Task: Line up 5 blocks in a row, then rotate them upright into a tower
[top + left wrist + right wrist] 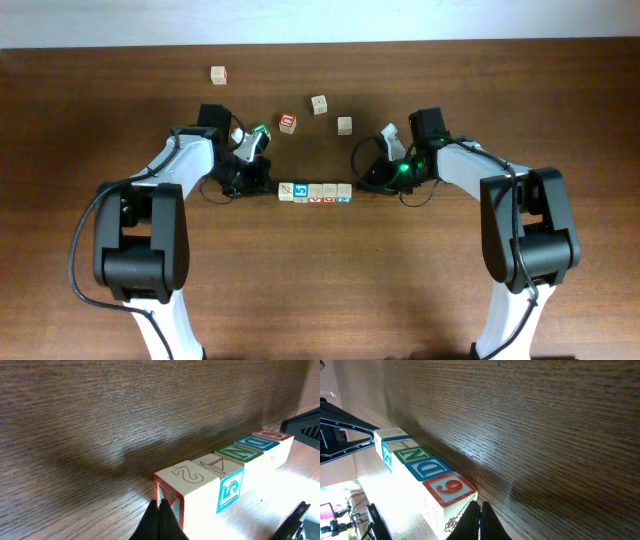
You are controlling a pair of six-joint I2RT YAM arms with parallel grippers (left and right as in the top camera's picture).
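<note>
**Overhead view.** A dark brown counter (320, 290) with fine, straight wood grain is shown. At its centre a row of five blocks (315, 192) is laid edge to edge, each a small, pale wooden cube with printed faces. Behind the row lie several separate cubes of the same kind, among them a far-left cube (219, 75), a red-faced cube (288, 123), an upper cube (319, 104) and a right-side cube (344, 125). The left hand (270, 183) is placed at the row's left end and the right hand (361, 184) at its right end.

**Left wrist view.** The left hand (160, 521) is seen closed on nothing, its dark, tapered fingertips pressed together at the red face of the nearest block (187, 476). Whether they touch it cannot be told. An outlined "2" is printed on that block's top and a blue "5" on the next block's side. Green, blue and red letter frames are seen further along the row.

**Right wrist view.** The right hand (480, 521) is likewise closed and empty, just beside the end block (449, 489), which bears a red-framed "6". The blocks' edges are crisp and square.
</note>
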